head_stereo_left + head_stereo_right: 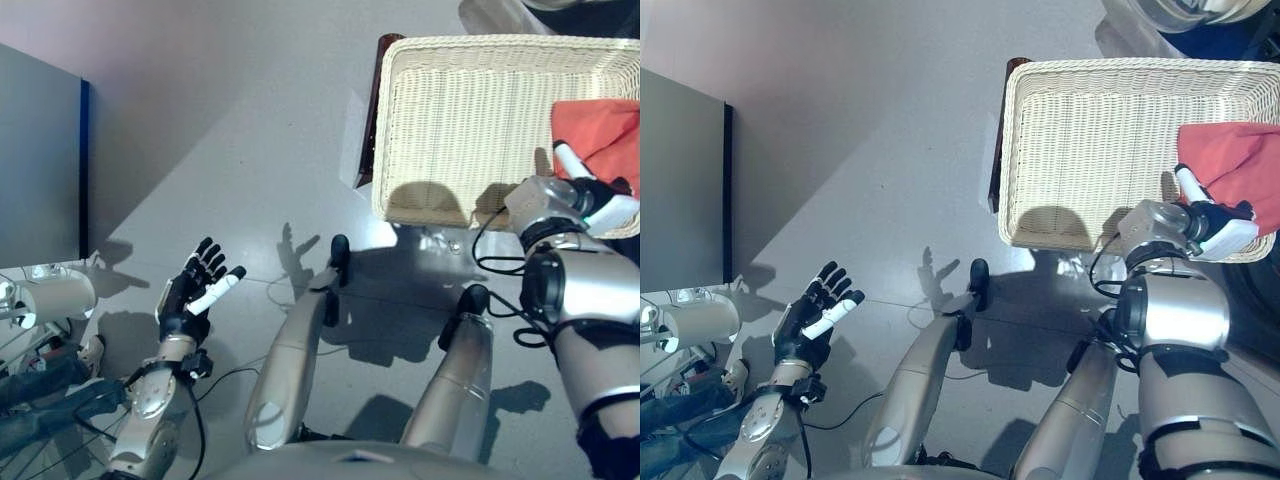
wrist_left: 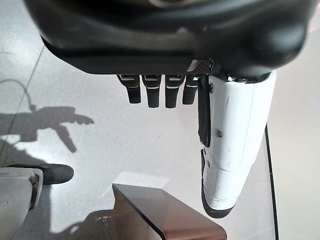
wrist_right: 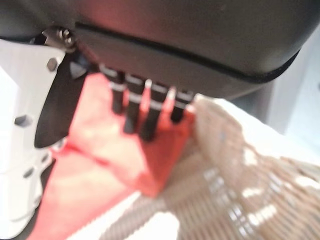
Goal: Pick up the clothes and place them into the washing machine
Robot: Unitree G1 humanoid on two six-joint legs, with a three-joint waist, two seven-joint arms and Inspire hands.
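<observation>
A: Where's the cloth [image 1: 1232, 160]?
B: In basket [image 1: 1090, 140], 3 o'clock side, right under R hand [image 1: 1210, 222]; fingers straight, loosely spread, holding nothing.
A: Long axis?
B: Can't tell, bunched. L hand [image 1: 193, 290] open, idle, 8 o'clock.

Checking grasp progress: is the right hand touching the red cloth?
Touching: the right wrist view shows the right hand with fingertips pressed into the red cloth.
</observation>
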